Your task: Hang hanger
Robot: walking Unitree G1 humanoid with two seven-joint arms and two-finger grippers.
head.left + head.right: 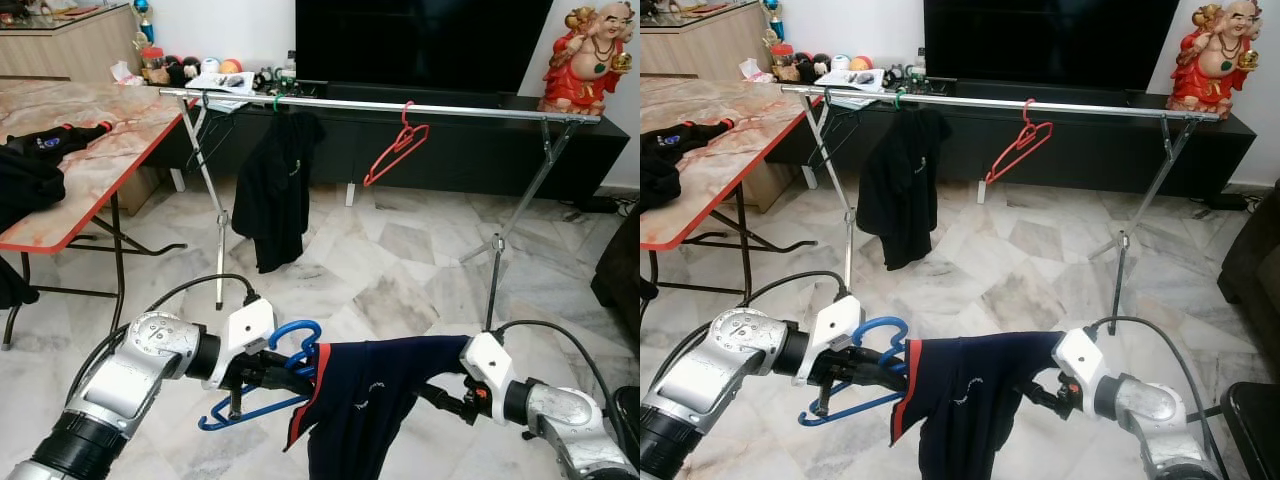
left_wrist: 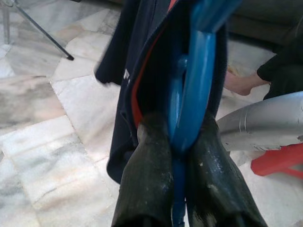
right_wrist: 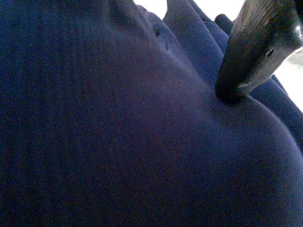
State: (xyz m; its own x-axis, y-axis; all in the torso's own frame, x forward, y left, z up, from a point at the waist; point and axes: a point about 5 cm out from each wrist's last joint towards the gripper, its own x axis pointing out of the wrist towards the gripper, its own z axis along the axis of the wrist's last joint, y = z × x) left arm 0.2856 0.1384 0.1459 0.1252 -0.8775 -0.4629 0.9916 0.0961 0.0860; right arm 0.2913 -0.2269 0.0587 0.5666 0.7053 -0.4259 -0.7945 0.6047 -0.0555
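A blue hanger (image 1: pixel 292 338) is held low in front of me, and my left gripper (image 1: pixel 268 378) is shut on it just below the hook. In the left wrist view both black fingers (image 2: pixel 147 179) clamp the blue hanger (image 2: pixel 199 94). A navy shirt with red trim (image 1: pixel 370 400) hangs partly over the hanger. My right gripper (image 1: pixel 443 398) holds the shirt's right end. Its one visible finger (image 3: pixel 255 52) presses into the navy fabric (image 3: pixel 118 118), which hides the other. The silver clothes rail (image 1: pixel 400 106) stands ahead across the room.
On the rail hang a black garment (image 1: pixel 272 190) and a bare red hanger (image 1: pixel 395 150). A red-edged marble-top table (image 1: pixel 90 170) with dark clothes stands at the left. Behind the rail are a TV (image 1: pixel 420 40) and a red statue (image 1: pixel 590 60). A person's foot (image 2: pixel 241 82) rests on the tiles.
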